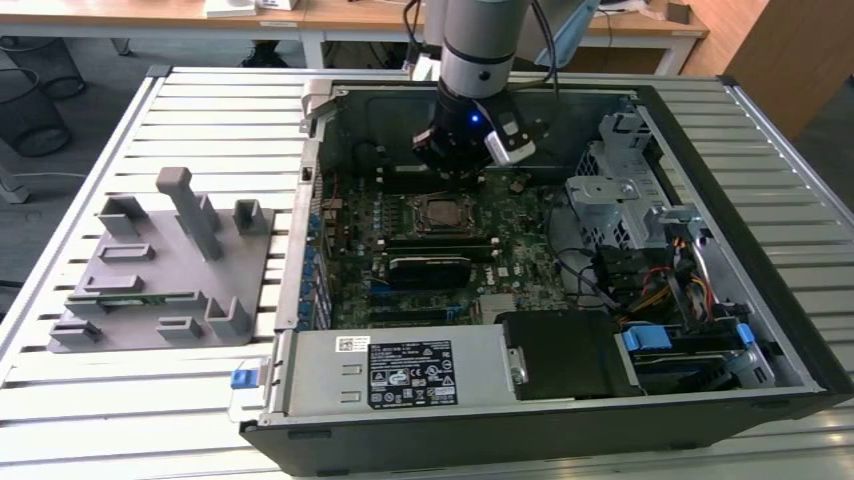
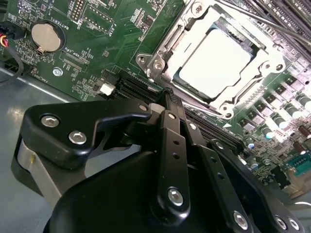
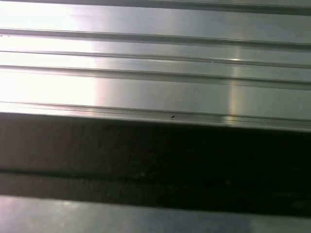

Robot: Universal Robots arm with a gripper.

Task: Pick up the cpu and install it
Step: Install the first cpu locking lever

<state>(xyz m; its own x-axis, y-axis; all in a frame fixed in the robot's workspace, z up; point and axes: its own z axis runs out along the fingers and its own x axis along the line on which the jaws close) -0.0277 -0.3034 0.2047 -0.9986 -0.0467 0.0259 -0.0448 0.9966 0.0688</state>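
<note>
Cpu (image 2: 216,60) – shiny silver metal top, smooth; socket frame (image 2: 160,53) bright bare metal. Gripper (image 2: 167,99) black, semi-gloss, steel screws. Motherboard (image 2: 112,43) matt green. Table (image 1: 200,110) – ribbed brushed aluminium. Fixture (image 1: 160,270) matt grey plastic.

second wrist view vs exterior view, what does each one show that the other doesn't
Only the second wrist view: the cpu close up, lying in its socket with the frame down around it, a coin battery, and the gripper with its fingers together, holding nothing.

Only the exterior view: the whole open case, the power supply, the drive cage, the grey fixture on the slatted table, and the arm.

Both: the green motherboard and the socket.
</note>
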